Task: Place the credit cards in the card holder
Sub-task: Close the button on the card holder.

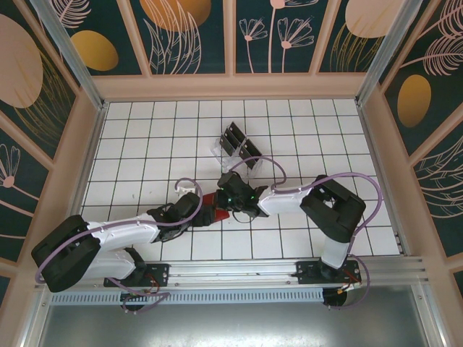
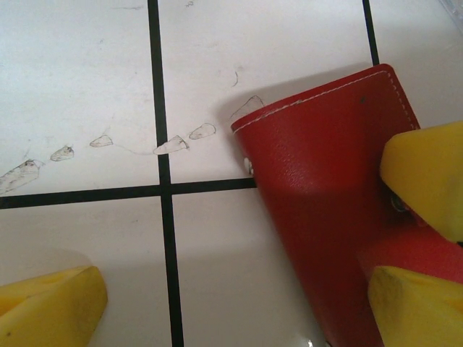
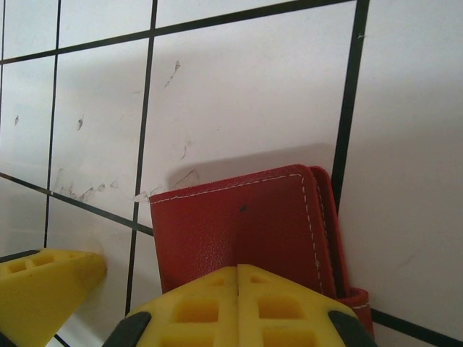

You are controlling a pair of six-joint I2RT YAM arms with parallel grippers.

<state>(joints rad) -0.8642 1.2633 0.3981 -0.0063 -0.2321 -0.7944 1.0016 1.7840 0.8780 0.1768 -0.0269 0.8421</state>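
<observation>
The card holder is a red wallet lying folded shut on the white tiled table, seen too in the right wrist view and between the two arms from above. My right gripper is shut, its yellow fingertips pressed together against the wallet's top face with nothing between them. My left gripper is open, one yellow finger on bare tile and the other over the wallet. Dark credit cards stand in a clear slotted rack behind the grippers.
The table is a white grid of tiles with raised wooden walls on three sides. Scuff marks lie on the tile left of the wallet. Both arms cross the near middle; the tiles left and right of the rack are open.
</observation>
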